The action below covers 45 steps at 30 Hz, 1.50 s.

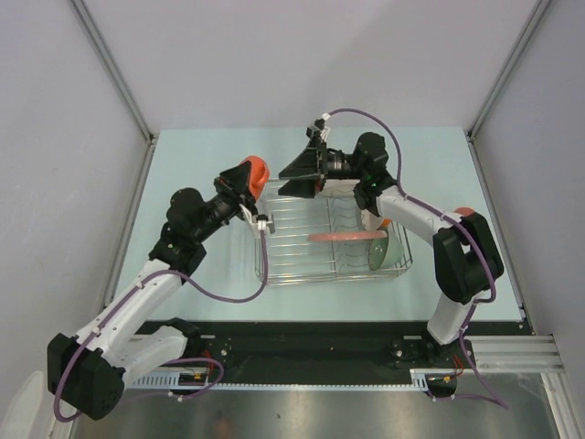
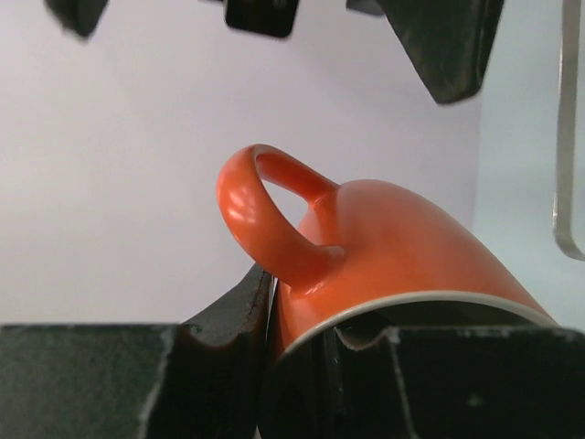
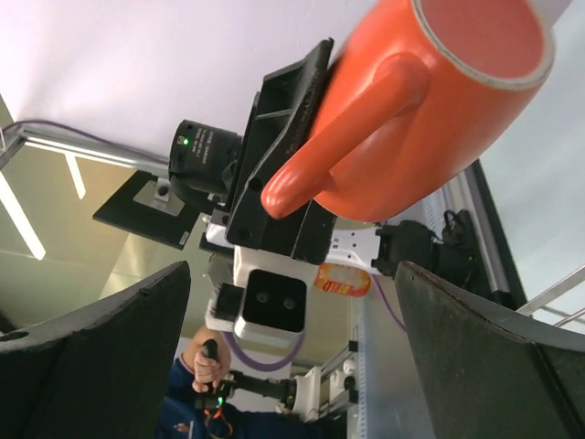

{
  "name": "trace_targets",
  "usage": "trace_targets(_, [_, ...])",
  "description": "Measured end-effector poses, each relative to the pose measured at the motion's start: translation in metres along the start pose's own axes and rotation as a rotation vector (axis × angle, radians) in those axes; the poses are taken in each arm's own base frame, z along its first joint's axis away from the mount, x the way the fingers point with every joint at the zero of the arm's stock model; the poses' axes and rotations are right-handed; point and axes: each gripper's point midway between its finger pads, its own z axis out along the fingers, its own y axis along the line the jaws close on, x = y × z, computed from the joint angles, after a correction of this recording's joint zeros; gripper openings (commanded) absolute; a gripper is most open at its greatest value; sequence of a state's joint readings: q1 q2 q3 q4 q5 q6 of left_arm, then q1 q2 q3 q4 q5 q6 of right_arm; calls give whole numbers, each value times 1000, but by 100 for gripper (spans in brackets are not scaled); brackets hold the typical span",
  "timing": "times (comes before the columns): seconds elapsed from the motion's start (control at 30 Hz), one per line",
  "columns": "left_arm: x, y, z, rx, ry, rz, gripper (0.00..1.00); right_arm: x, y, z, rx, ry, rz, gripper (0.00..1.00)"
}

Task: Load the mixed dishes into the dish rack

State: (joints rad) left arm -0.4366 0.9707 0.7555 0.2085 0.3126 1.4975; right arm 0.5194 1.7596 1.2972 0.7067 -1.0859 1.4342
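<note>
My left gripper (image 1: 245,186) is shut on the rim of the orange mug (image 1: 254,169), one finger inside and one outside, and holds it in the air over the far left corner of the silver wire dish rack (image 1: 302,272). In the left wrist view the mug (image 2: 393,247) lies tilted with its handle up. My right gripper (image 1: 281,183) is open and empty, level with the mug and pointing at it from the right. The right wrist view shows the mug (image 3: 430,110) above its open fingers (image 3: 91,357). A pink plate (image 1: 347,236) and a pale green bowl (image 1: 379,249) stand in the rack.
The rack sits mid-table between the arms. A small orange edge (image 1: 466,212) shows behind my right arm's elbow; what it belongs to is hidden. Grey walls close in the table on three sides. A rack wire (image 2: 567,137) shows at the left wrist view's right edge.
</note>
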Motion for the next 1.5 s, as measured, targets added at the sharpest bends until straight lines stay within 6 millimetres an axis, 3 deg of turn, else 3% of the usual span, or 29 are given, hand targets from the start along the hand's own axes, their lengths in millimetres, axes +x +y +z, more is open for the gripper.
trace_targets(0.23, [-25, 5, 3, -62, -132, 232, 0, 28, 1, 19, -30, 88, 45, 100])
trace_targets(0.57, [-52, -8, -3, -84, -260, 430, 0, 32, -19, 25, -20, 114, 90, 100])
trace_targets(0.67, [-56, -13, -3, -73, -283, 450, 0, 35, -21, 25, -11, 126, 103, 86])
trace_targets(0.7, [-57, -15, -3, -67, -292, 453, 0, 37, -23, 25, -6, 132, 106, 74])
trace_targets(0.93, [-60, -28, -1, -22, -325, 449, 0, 47, -42, 25, 58, 160, 167, 53])
trace_targets(1.07, [-58, -38, 2, 8, -326, 451, 0, 48, -46, 24, 76, 162, 203, 32])
trace_targets(1.33, [-51, -59, 10, 77, -332, 427, 0, 47, -55, 21, 113, 144, 293, 27])
trace_targets(1.4, [-50, -61, 12, 84, -334, 424, 0, 46, -58, 21, 124, 137, 310, 20])
trace_targets(1.47, [-49, -65, 15, 92, -335, 420, 1, 46, -61, 20, 137, 130, 329, 0])
trace_targets(1.5, [-49, -66, 16, 94, -336, 419, 6, 45, -62, 20, 142, 126, 337, 0])
